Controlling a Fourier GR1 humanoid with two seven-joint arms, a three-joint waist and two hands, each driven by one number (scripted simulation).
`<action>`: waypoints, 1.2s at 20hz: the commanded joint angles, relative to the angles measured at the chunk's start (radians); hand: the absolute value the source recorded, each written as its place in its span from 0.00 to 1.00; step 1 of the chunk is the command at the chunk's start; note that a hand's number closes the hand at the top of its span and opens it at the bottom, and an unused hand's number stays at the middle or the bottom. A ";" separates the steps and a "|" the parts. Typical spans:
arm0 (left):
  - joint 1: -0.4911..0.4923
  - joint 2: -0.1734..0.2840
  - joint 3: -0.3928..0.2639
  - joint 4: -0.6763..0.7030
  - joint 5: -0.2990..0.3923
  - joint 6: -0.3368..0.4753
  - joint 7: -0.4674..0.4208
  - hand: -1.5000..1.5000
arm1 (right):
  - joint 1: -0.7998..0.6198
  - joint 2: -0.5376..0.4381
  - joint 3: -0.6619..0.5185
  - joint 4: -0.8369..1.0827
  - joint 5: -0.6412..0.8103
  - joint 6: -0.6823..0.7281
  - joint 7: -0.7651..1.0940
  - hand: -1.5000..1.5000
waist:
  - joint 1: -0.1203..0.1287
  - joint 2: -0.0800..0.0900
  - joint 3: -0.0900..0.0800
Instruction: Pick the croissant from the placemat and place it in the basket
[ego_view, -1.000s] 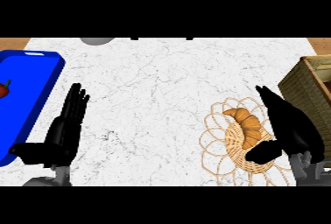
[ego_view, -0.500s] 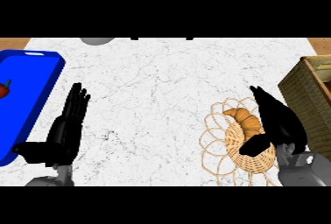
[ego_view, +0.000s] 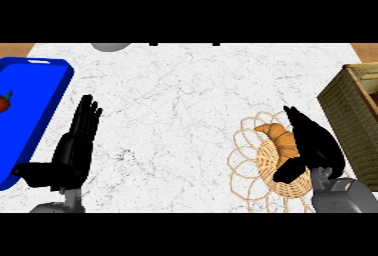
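Croissant (ego_view: 276, 137): 1, lying on placemat (ego_view: 251, 176), long axis up-view, touching-close left of my spread right hand (ego_view: 316, 148); left hand (ego_view: 74, 146) open, well apart.

White veined marble-look counter (ego_view: 184, 100), woven wicker placemat (ego_view: 255, 165), glossy blue tray (ego_view: 37, 105), woven basket

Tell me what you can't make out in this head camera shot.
- Golden croissant: its right part hidden by the black right hand.
- Woven wicker placemat: partly covered by that hand.
- Red object on the blue tray: cut off by the left edge.
- Grey object: cut off at the top.
- Woven basket: cut off at the right.
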 joint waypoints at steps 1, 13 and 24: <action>-0.005 -0.001 0.026 -0.013 -0.021 -0.031 0.017 0.50 | 0.015 0.041 -0.030 0.057 0.050 0.006 -0.065 0.00 | 0.000 0.000 0.000; 0.041 -0.039 0.070 0.032 -0.031 -0.099 -0.058 0.50 | 0.035 0.145 -0.043 0.073 0.152 0.014 -0.093 0.00 | -0.001 0.000 0.000; -0.011 -0.076 0.078 -0.015 -0.082 -0.072 0.047 0.50 | -0.033 0.121 -0.155 0.255 0.142 0.074 -0.267 1.00 | 0.001 0.001 0.000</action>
